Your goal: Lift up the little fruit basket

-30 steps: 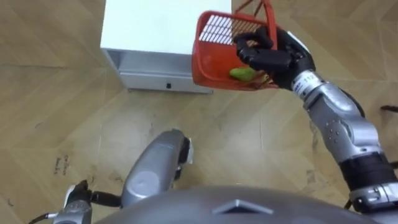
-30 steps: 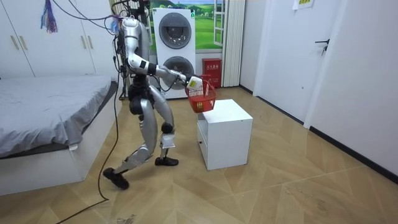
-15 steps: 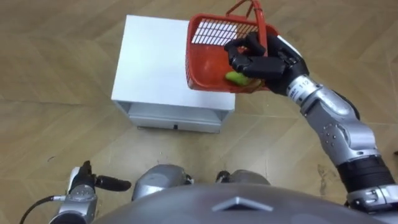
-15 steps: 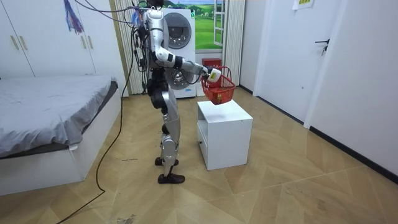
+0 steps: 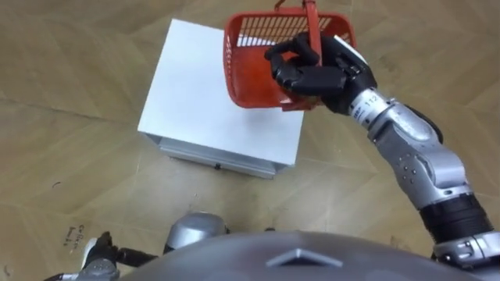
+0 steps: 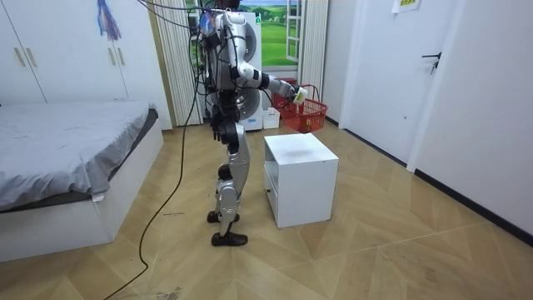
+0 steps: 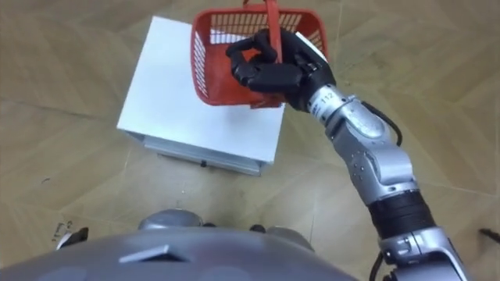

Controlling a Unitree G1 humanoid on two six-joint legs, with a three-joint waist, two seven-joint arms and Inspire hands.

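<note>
Above the white desk [image 5: 199, 101]: the red fruit basket [image 5: 251, 66] hangs clear of the top. The right hand [image 5: 314, 75] carries it, fingers clenched round the handle where it meets the rim.

Change over the last second:
- In the room view the robot has gone from a bent-legged stride to standing upright beside the desk, right arm stretched forward.
- The basket rode along in the same grasp and now sits higher, out over the desk's far side.
- Judgement: the lift is made and holding, and nothing touches the desk.

Containers:
- Basket: slatted walls, red floor. A second ago a green fruit lay in the low corner by the fingers. That corner is now behind the hand, so I cannot tell what is in it.
- Desk: drawer [image 5: 215, 160] under the top looks closed.

The left hand [image 5: 100, 264] is low at the left eye view's lower left, idle; I cannot tell its fingers.
</note>
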